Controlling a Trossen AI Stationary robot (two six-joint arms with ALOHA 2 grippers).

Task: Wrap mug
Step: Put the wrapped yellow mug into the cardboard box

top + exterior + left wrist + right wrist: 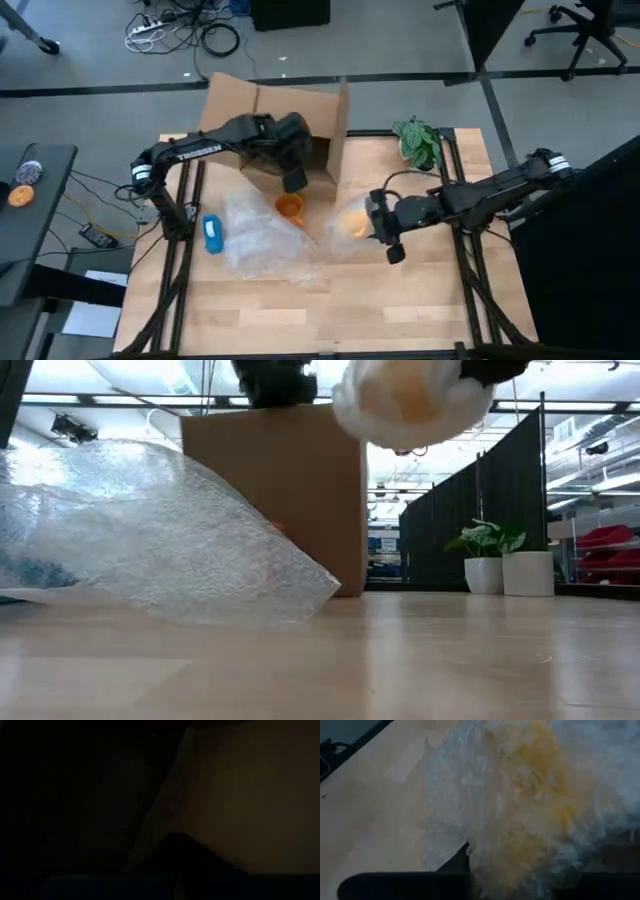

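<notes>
Bubble-wrapped and orange inside, the mug bundle (pixel 352 224) hangs clear of the wooden counter (pixel 400 300), clamped in the right pincer (pixel 372 222) that reaches in from the right; in the right wrist view the bundle (pixel 530 805) fills the space right ahead of the dark fingers (pixel 395 887). Well to its left a second, bare orange mug (pixel 290 208) sits at the edge of a loose bubble wrap sheet (pixel 262 238), just below the left pincer (pixel 294 180), which hovers at the mouth of the cardboard box (pixel 270 115), its opening impossible to tell. A blue object (pixel 212 233) lies by the sheet's left edge.
</notes>
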